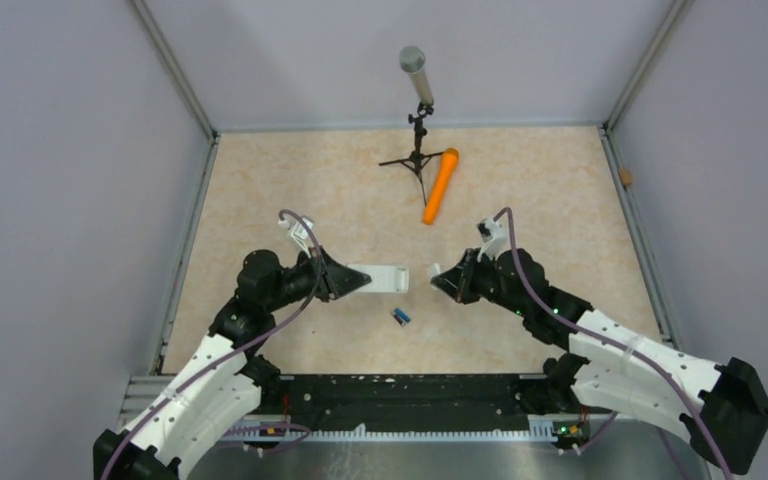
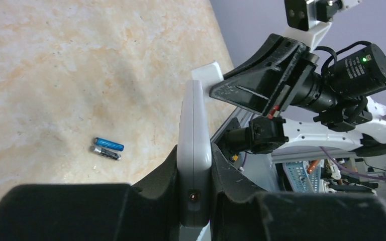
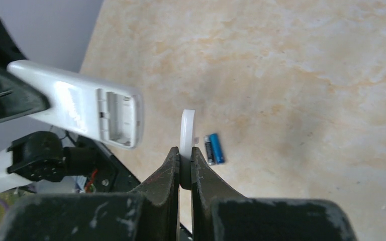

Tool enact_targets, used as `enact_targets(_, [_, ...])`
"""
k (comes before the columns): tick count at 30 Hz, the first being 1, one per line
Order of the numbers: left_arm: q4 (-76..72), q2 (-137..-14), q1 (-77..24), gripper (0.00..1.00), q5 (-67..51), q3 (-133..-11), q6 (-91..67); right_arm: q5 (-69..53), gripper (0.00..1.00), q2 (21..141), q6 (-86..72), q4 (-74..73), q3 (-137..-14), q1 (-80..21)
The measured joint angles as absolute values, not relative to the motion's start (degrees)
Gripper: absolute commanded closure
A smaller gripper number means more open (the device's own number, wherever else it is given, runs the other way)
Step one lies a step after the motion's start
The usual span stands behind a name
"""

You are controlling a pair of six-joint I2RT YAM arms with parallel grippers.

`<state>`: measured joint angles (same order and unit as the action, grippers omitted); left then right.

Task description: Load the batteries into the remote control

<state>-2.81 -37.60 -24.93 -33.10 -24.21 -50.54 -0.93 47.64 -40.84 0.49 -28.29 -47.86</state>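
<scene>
The beige surface (image 1: 260,190) carries little. The left arm (image 1: 260,290) and right arm (image 1: 560,315) reach in from its near edge and face each other over the middle. A mic (image 1: 416,75) on a tripod stands at the middle of the far edge, and an orange cylinder (image 1: 441,185) lies just right of it, slanting.

The left jaws are clamped on one end of the remote (image 1: 378,278), holding it clear of the surface. Its long axis runs parallel to the near edge, the free end pointing at the right arm. That end shows an open, empty battery bay in the right wrist view.

The right jaws pinch a thin, curved white cover (image 3: 186,135), close to the remote's free end but apart from it.

The batteries (image 1: 401,316) lie side by side on the surface, touching, near the middle of the near edge, set diagonally to it.
</scene>
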Motion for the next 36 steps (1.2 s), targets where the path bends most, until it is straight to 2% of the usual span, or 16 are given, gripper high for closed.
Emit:
enact_targets(22, [3.51, -36.12, -24.71, 1.0, -31.83, -25.15, -47.57, -15.38, 1.0, 64.53, -44.03, 14.2, -21.56, -30.3])
enact_targets(36, [0.6, -36.86, -24.45, 1.0, -32.71, -24.53, -48.9, -20.84, 1.0, 72.82, -49.45, 23.77, -18.79, -27.64])
